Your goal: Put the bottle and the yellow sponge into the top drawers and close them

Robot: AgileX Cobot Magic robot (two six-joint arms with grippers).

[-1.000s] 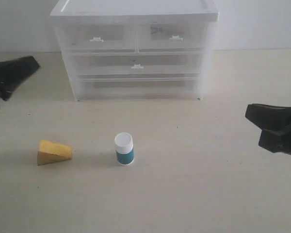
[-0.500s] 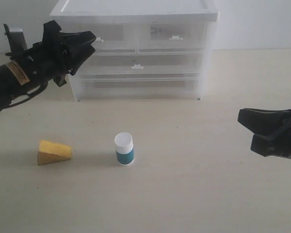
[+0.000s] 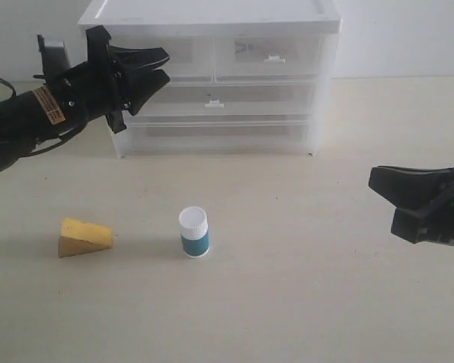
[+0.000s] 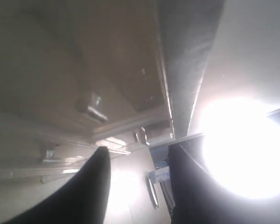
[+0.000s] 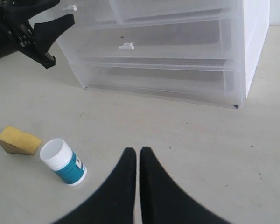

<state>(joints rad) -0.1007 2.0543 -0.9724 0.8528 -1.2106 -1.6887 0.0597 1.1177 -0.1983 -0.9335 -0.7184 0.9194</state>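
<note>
Edging right, the left hand (image 3: 165,66) is spread at the left of the top drawers (image 3: 188,54); right hand (image 5: 137,151) pressed together; bottle (image 3: 194,232) and yellow sponge (image 3: 84,237) sit on the near desk (image 3: 303,295)

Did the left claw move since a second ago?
Yes. The left gripper went right, from the picture's left edge up to the cabinet's top left drawer.

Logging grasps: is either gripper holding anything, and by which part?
Nothing is held. The left gripper is open near the top drawers, the right gripper shut and empty; bottle and yellow sponge lie untouched.
</note>
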